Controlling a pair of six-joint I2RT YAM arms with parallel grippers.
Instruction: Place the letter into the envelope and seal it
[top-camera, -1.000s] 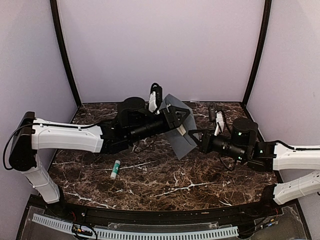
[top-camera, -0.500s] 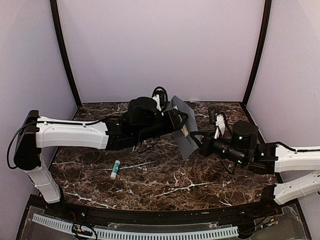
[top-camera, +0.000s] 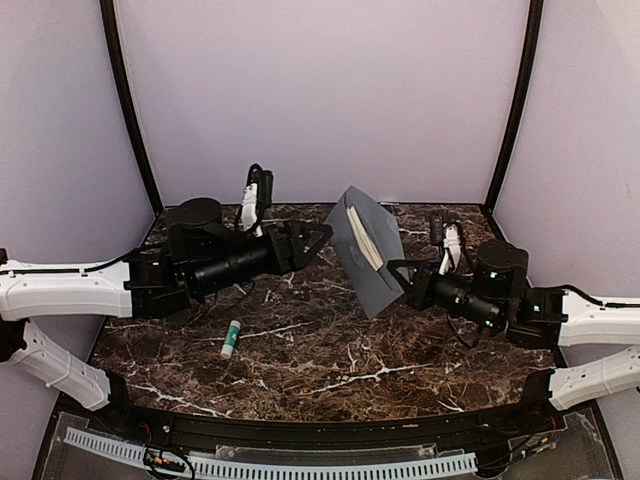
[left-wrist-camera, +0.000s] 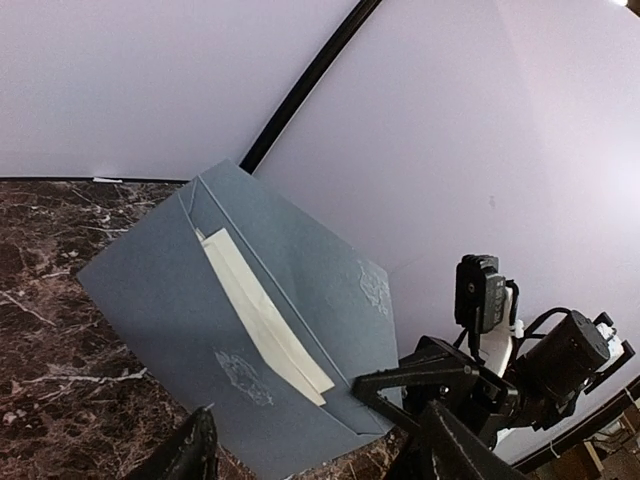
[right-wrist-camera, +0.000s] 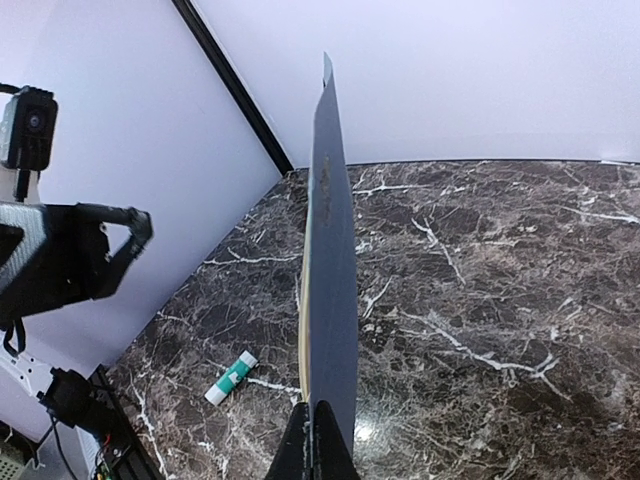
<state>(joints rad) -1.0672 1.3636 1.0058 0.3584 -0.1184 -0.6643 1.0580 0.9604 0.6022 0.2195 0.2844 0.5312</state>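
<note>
The grey-blue envelope stands on edge above the table, pinched at its lower corner by my right gripper, which is shut on it. The cream-white letter sits inside, a strip of it showing along the open mouth. In the right wrist view the envelope is edge-on, with the jaws of my right gripper pressed flat on it. My left gripper hangs open to the left of the envelope, apart from it, nothing between its fingers.
A small white-and-green glue stick lies on the dark marble table, left of centre and near my left arm. Pale walls with black corner posts close in the back and sides.
My left gripper has opened wider and drawn back to the left, away from the envelope. The right gripper still holds the envelope, now tilted a little more upright.
</note>
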